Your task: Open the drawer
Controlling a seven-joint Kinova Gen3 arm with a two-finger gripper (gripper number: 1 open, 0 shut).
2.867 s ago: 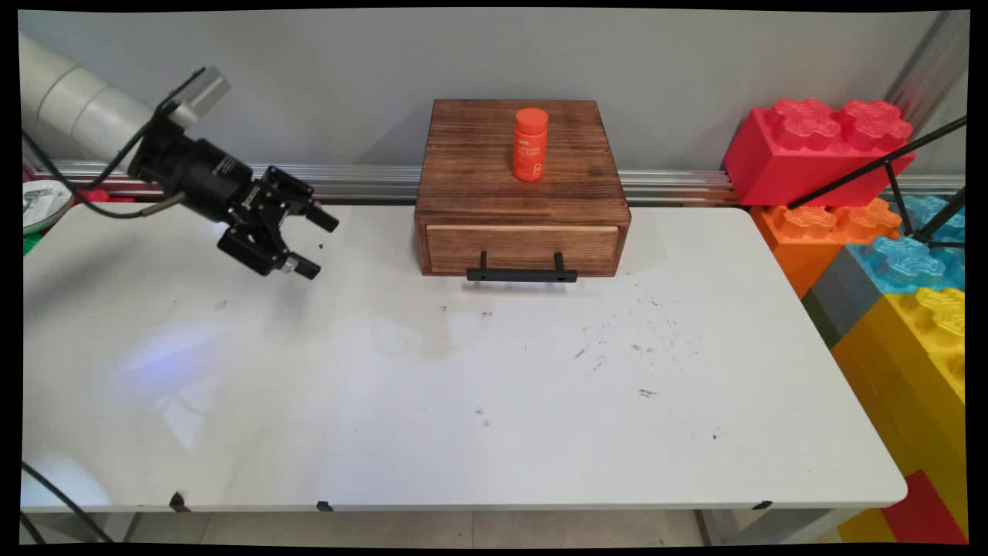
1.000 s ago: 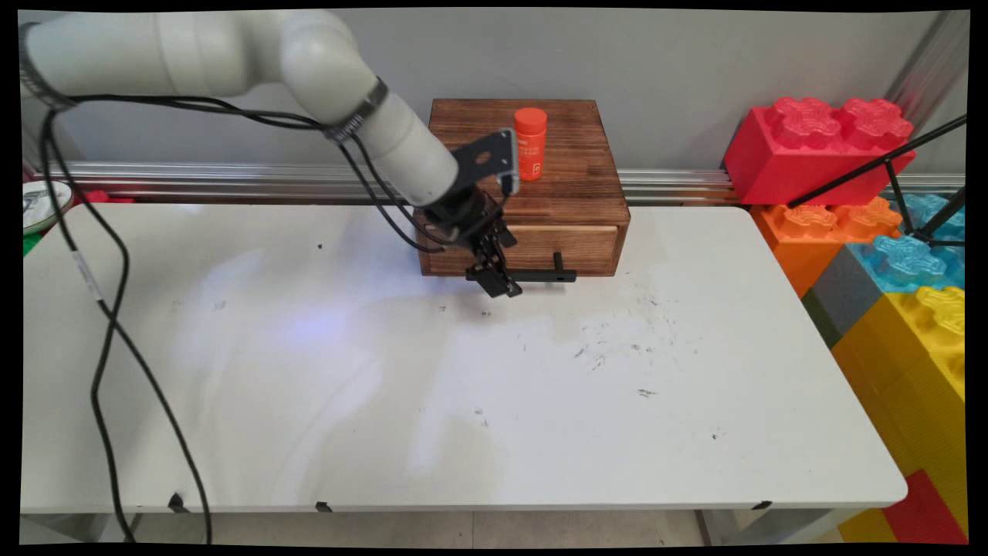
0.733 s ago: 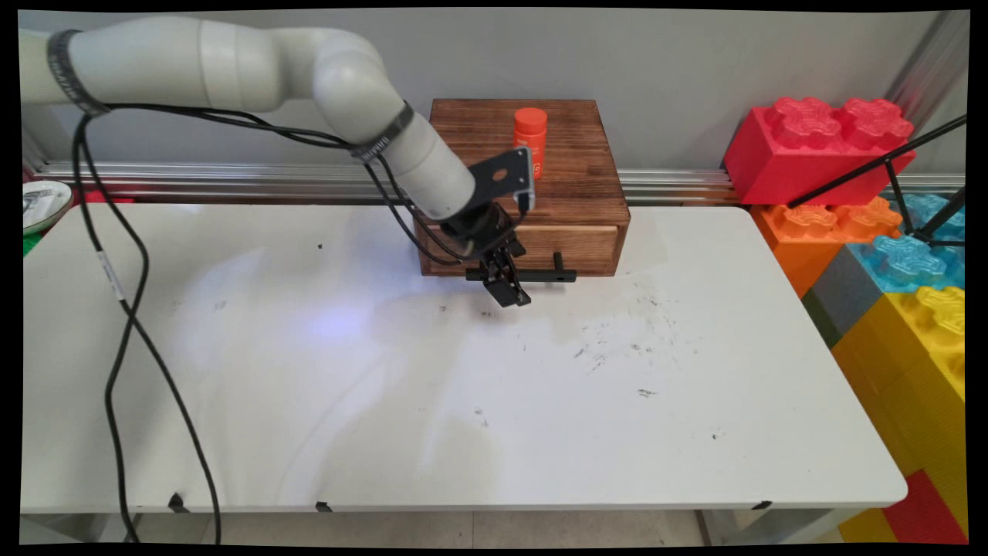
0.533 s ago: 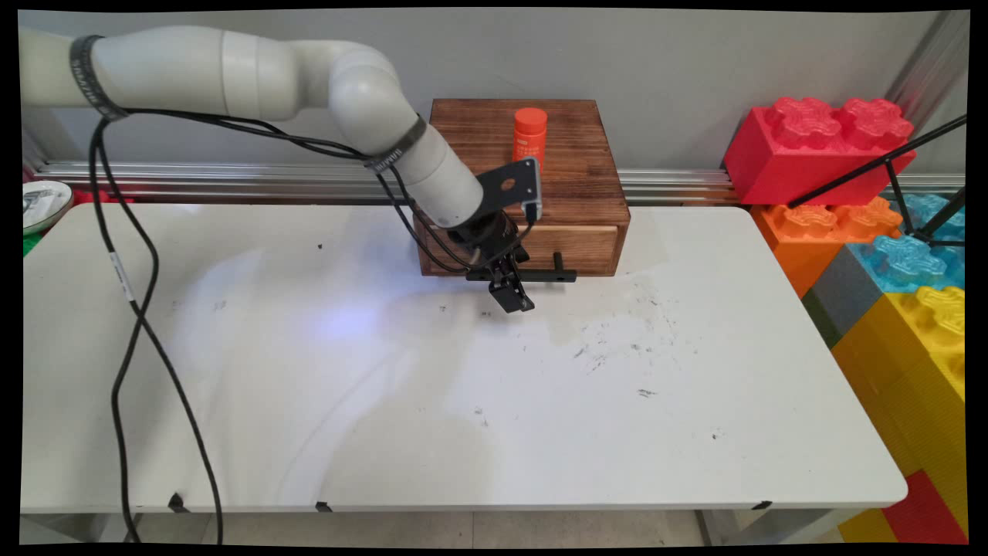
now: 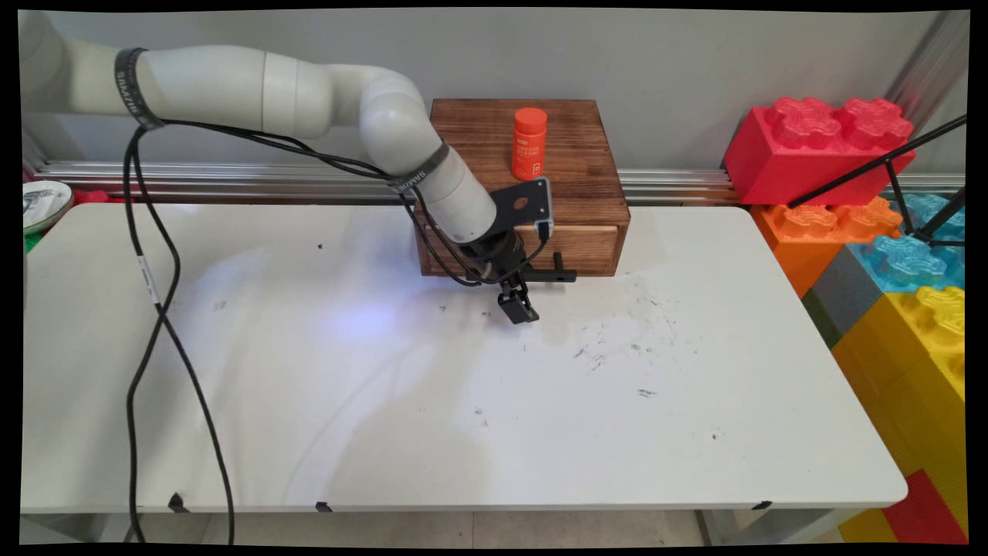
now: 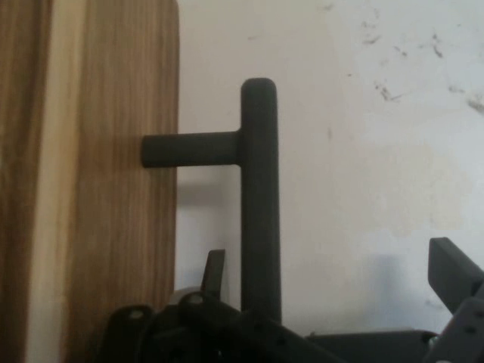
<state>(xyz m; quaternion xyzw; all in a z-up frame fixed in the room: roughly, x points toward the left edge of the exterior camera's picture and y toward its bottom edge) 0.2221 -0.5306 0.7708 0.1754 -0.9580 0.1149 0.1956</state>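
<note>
1. The jaws [image 5: 519, 307] are spread, one finger [image 6: 214, 272] between the drawer [image 6: 113, 189] front and the handle [image 6: 259, 197], the other [image 6: 454, 274] out over the bench [image 5: 540, 401].
2. The handle's bar runs lengthwise along the drawer front, passing between the fingers, ungripped.
3. A bottle [image 5: 529, 144] stands on the box [image 5: 571, 185].

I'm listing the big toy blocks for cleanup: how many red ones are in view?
2. One large red block sits atop the stack right of the table, against the wall; another red block shows at the stack's bottom right. Others may be hidden.
</note>
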